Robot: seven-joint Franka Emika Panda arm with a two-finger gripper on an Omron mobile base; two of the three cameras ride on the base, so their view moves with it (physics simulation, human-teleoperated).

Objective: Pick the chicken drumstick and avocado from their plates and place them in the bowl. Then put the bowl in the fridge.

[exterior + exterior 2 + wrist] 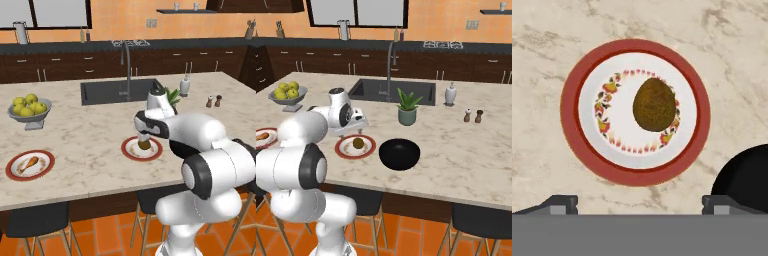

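Observation:
The dark brown-green avocado (654, 104) lies on a red-rimmed plate (572, 110) near the counter's front edge, also seen as avocado (144, 145) and avocado (358, 143). My gripper (641, 204) hangs open just above this plate, empty, its fingertips (561, 202) set wide apart; it shows as gripper (357, 121) too. The black bowl (399, 154) sits right of that plate, its edge at bowl (747, 175). The chicken drumstick (29, 162) lies on the other plate (44, 171) at the far left. The fridge is out of view.
A grey footed bowl of yellow-green fruits (29, 110) stands at the left. The sink (117, 91) with its faucet lies behind. A potted plant (407, 107), soap bottle (450, 93) and two shakers (473, 116) stand behind the black bowl. Stools line the counter's front.

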